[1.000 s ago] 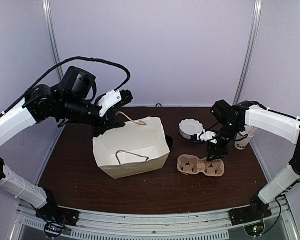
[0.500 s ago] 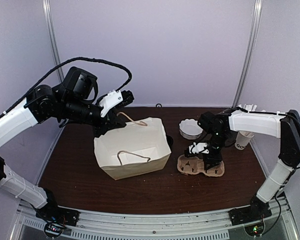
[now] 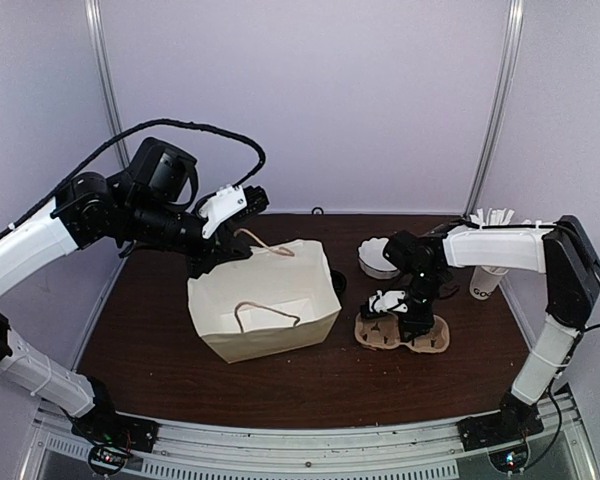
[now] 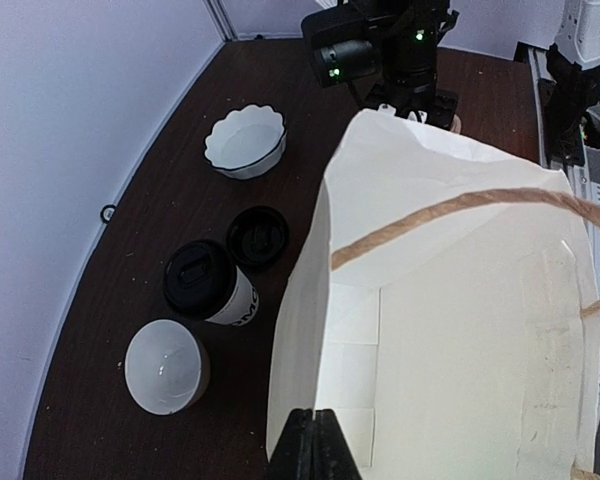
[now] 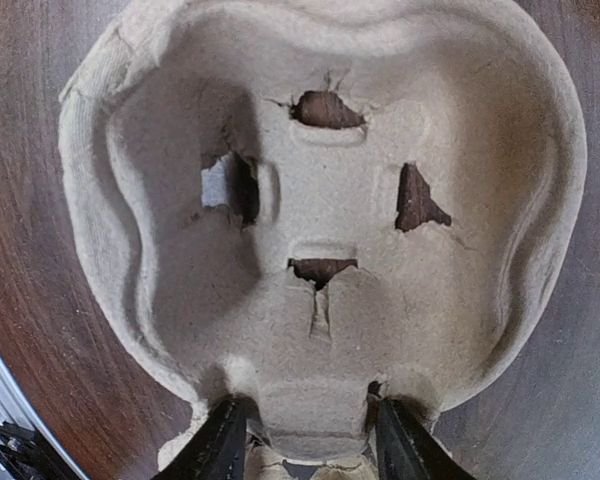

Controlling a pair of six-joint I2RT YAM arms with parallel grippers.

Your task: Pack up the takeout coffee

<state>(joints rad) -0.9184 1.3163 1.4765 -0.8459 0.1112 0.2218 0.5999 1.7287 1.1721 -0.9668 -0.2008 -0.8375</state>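
Top external: paper bag (image 3: 265, 300) is seen standing open at centre frame on the bench (image 3: 150, 330). Its rear rim is met by the left hand (image 3: 218, 255), at the bag's upper left. The right hand (image 3: 405, 315) is set down onto the pulp cup carrier (image 3: 425, 340), right of centre. A white bowl (image 3: 380, 257) lies just above the carrier, and a stick-filled cup (image 3: 485, 275) is placed further right.

Left wrist: left hand (image 4: 315, 445), bottom centre, is shown fully closed, w/ the bag's rim pinched between the fingers so the mouth is held open. The takeout coffee (image 4: 215, 292) is found at left of frame, lidded, lettering visible, just beside the bag's outer wall and not in the bag. In the top view it is hidden behind the bag. A spare black lid (image 4: 257, 236) lies just above it and a second bowl (image 4: 165, 365) just below.

Right wrist: the carrier fills the frame. The right hand's fingers (image 5: 225, 440) are set approx half-wide at bottom of frame, one on each side of the carrier's narrow middle. Whether the pulp is clamped yet cannot be told.

Step judged: carrier pickup, w/ the bag held open and the coffee not yet packed. Next move, as judged: the pinch has to be closed firmly on thin pulp w/o crushing it, and the carrier kept level when lifted.
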